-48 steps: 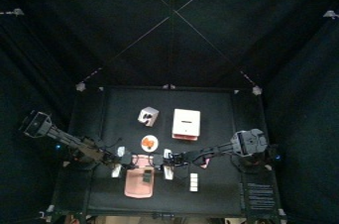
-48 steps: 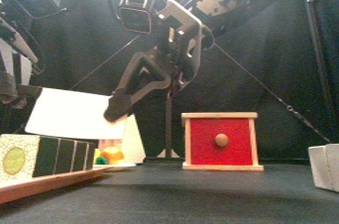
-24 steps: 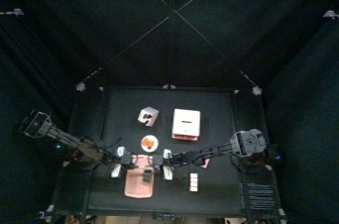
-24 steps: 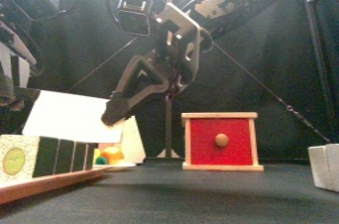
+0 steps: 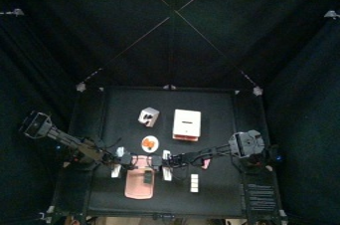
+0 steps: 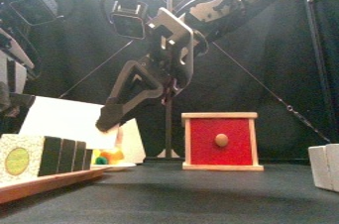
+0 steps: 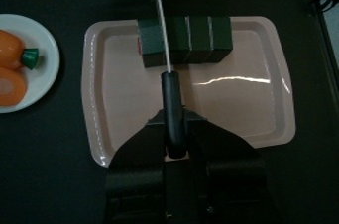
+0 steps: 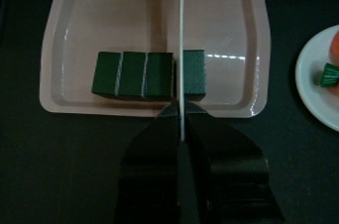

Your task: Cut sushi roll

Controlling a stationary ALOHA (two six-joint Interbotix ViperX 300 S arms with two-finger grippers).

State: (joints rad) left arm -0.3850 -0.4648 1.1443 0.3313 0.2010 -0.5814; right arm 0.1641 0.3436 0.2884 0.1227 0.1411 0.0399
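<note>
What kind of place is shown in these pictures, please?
Probably a robot test pen, not a kitchen: black curtains enclose a small black table, where a pink board holds a toy-like sushi roll.

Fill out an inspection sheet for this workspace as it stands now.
Surface: black table, bare along the back edge.
Job's things: sushi roll lies on the pink board, already divided into several pieces; one end piece stands slightly apart.
Knives: both grippers hold one knife over the roll.
Clutter: round dish with orange food beside the board; red box with a knob; small white blocks by the board.
Grippers: left gripper shut on the knife's handle, right gripper on its blade.
Cables: black ones along both arms.
Surroundings: black curtains all around.
</note>
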